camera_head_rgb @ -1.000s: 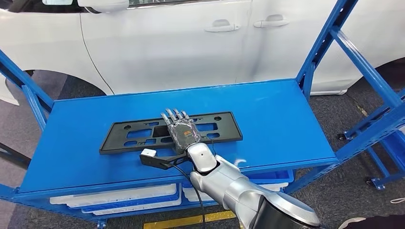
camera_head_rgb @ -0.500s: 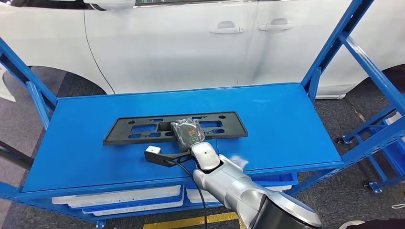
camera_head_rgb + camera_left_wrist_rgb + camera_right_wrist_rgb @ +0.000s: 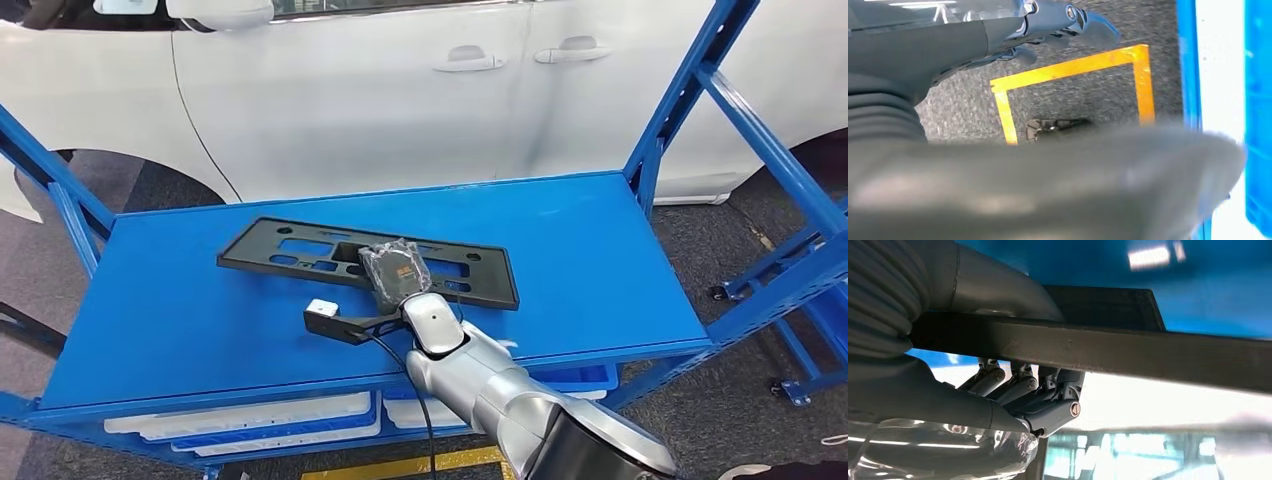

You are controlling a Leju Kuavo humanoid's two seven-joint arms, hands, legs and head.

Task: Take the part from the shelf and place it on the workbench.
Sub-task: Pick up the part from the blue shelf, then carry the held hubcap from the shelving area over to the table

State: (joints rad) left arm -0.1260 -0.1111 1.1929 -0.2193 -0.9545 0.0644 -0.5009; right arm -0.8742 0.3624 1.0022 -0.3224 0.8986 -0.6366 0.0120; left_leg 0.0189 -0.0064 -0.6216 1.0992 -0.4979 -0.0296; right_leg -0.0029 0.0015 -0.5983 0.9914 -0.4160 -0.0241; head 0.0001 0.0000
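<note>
Head view: right hand (image 3: 393,273) grips part (image 3: 300,252) on shelf (image 3: 590,260).

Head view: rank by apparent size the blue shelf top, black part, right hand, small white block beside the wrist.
1. blue shelf top, widest thing on the rack.
2. black part, a long slotted frame.
3. right hand, gripping the part's near edge. It is nearer the camera, so it looks bigger than it is.
4. white block, smallest.

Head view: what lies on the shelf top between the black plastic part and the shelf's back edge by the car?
Nothing; in the head view that stretch of the blue shelf top behind the black plastic part is bare.
</note>
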